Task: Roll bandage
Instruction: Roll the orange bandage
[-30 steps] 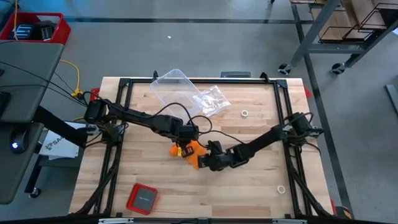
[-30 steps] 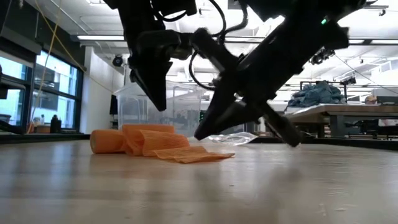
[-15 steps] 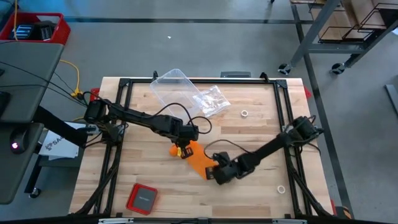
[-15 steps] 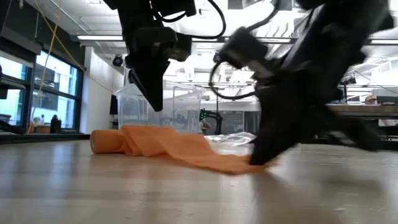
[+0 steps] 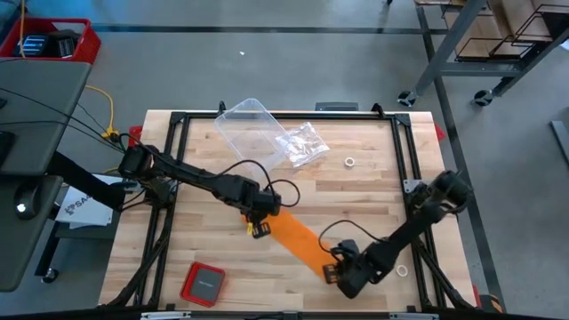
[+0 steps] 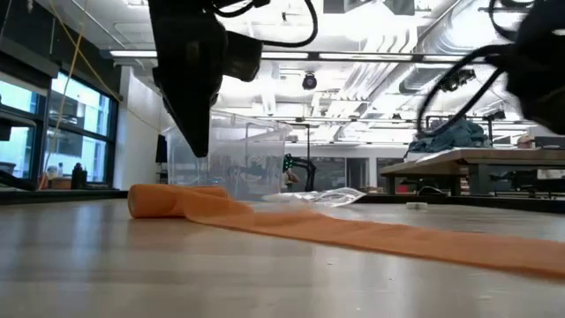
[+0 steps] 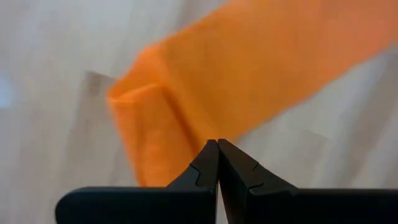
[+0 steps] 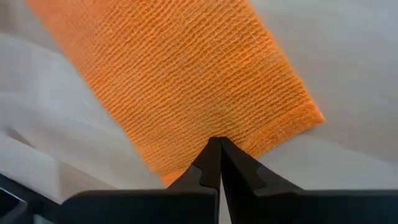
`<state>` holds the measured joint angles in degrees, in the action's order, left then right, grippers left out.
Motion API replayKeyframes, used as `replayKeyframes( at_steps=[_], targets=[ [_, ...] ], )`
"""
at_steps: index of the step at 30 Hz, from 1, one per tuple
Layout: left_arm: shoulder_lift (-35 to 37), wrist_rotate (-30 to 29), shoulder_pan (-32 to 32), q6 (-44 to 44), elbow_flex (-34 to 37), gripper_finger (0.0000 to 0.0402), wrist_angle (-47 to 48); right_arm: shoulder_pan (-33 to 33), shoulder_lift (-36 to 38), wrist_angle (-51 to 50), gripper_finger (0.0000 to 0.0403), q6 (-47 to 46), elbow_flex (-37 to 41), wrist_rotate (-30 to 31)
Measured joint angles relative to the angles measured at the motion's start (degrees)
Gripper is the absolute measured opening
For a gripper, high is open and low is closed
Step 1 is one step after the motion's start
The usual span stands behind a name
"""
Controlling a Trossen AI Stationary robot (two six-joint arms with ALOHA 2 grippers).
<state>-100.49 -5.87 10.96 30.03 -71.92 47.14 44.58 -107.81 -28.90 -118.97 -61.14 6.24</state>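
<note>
- My left claw (image 5: 259, 222) is squeezed tight shut — the two dark fingers (image 7: 205, 167) touch all the way along.
- Its tip hovers above the folded end of the orange bandage (image 5: 293, 236), not touching it. I cannot tell if any cloth is caught between the fingers.
- From my left claw the bandage runs out flat in one long strip, straight to my right claw (image 5: 338, 273).
- My right claw is shut tight too, down near the front edge of the table.
- Its tip sits right on the far end of the strip, close to the cut edge. The woven cloth spreads out just ahead of the fingers (image 8: 214, 163).
- Seen from table height, the bandage lies low on the wood, with a small lumpy fold under my left claw (image 6: 190, 106).
- Behind my left claw, well apart, a clear plastic bag (image 5: 267, 132) lies crinkled near the back of the table.
- A small white ring (image 5: 349, 163) lies beside that bag.
- Another small ring (image 5: 402, 270) lies just beside my right arm.
- A red square case (image 5: 203, 284) sits near the front edge — off to the side of my left claw, not touching the bandage.
</note>
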Motion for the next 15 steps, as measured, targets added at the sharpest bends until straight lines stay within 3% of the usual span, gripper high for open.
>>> replayKeyframes(
  at_steps=[7,13,15],
  targets=[
    [0.0,-3.7,-0.2,0.8,1.3,0.0,0.7,2.4,0.7,-4.2,0.0,0.0,0.0,-6.2],
    [0.0,-1.1,-0.3,2.2,4.6,0.0,-1.8,4.6,0.8,-6.1,0.0,-1.3,0.0,-8.8],
    [0.0,2.2,-0.2,2.3,5.7,0.0,-4.7,4.6,0.8,-6.0,0.0,-1.5,0.0,-8.9]
  ],
)
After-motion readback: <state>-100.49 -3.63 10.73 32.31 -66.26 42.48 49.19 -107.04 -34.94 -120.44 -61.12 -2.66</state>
